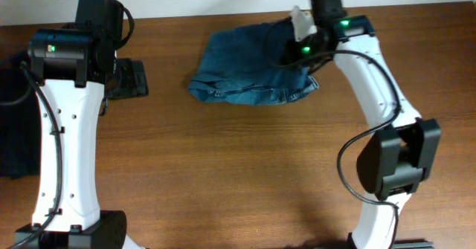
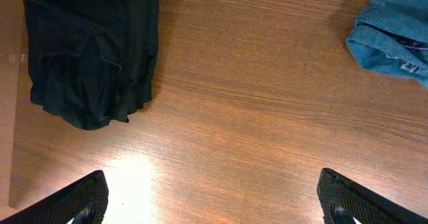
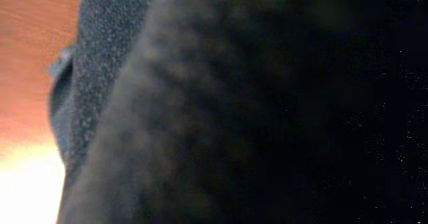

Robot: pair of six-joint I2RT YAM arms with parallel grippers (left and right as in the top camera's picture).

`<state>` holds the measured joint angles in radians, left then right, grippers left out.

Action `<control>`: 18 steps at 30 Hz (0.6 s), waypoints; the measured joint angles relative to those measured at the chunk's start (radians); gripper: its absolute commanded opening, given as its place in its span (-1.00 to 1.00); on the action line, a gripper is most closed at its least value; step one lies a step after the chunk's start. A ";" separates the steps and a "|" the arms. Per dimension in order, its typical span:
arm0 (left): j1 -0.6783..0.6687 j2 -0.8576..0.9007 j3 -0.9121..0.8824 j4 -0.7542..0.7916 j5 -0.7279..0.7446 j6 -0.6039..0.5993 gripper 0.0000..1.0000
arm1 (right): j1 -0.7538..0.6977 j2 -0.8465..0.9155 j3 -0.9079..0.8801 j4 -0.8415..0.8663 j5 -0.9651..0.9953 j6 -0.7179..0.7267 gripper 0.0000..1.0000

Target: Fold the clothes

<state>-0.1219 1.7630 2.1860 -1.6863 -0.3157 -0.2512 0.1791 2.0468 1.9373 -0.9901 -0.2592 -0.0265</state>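
The blue denim jeans [image 1: 249,67] lie bunched in a folded heap at the back middle of the table. Their edge shows at the top right of the left wrist view [image 2: 394,33]. My right gripper [image 1: 291,54] holds up the right side of the jeans; its fingers are hidden by cloth. The right wrist view is filled by dark blurred denim [image 3: 107,63] pressed close to the camera. My left gripper [image 2: 214,200] is open and empty over bare wood, left of the jeans [image 1: 132,78].
A black folded garment pile [image 2: 90,50] lies at the left edge of the table, also seen in the overhead view [image 1: 13,123]. Brown wood table [image 1: 238,167] extends in front of the jeans. Both arm bases stand at the front.
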 measured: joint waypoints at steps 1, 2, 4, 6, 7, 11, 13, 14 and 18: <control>0.000 0.000 0.000 0.000 0.000 0.000 0.99 | 0.026 0.000 0.020 -0.002 0.051 -0.001 -0.92; 0.000 0.000 0.000 0.000 0.000 0.000 0.99 | 0.044 0.000 0.034 -0.003 0.085 -0.001 -0.92; 0.000 0.000 0.000 0.000 0.000 0.000 0.99 | 0.082 0.000 0.075 -0.006 0.148 -0.002 -0.92; 0.000 0.000 0.000 0.000 0.000 0.000 0.99 | 0.112 0.000 0.119 -0.006 0.188 -0.004 -0.92; 0.000 0.000 0.000 0.000 0.000 0.000 0.99 | 0.123 0.000 0.146 -0.007 0.201 -0.004 -0.92; 0.000 0.000 0.000 0.000 0.000 0.000 0.99 | 0.129 0.000 0.271 -0.018 0.242 -0.018 -0.92; 0.000 0.000 0.000 0.000 0.000 0.000 0.99 | 0.124 0.000 0.350 -0.019 0.262 -0.052 -0.92; 0.000 0.000 0.000 0.000 0.000 0.000 0.99 | 0.122 0.000 0.388 -0.020 0.271 -0.069 -0.92; 0.000 0.000 0.000 0.000 0.000 0.000 0.99 | 0.117 0.000 0.512 0.002 0.297 -0.177 -0.92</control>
<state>-0.1219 1.7630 2.1860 -1.6867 -0.3157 -0.2516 0.2962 2.0464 2.4496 -0.9878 0.0380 -0.2031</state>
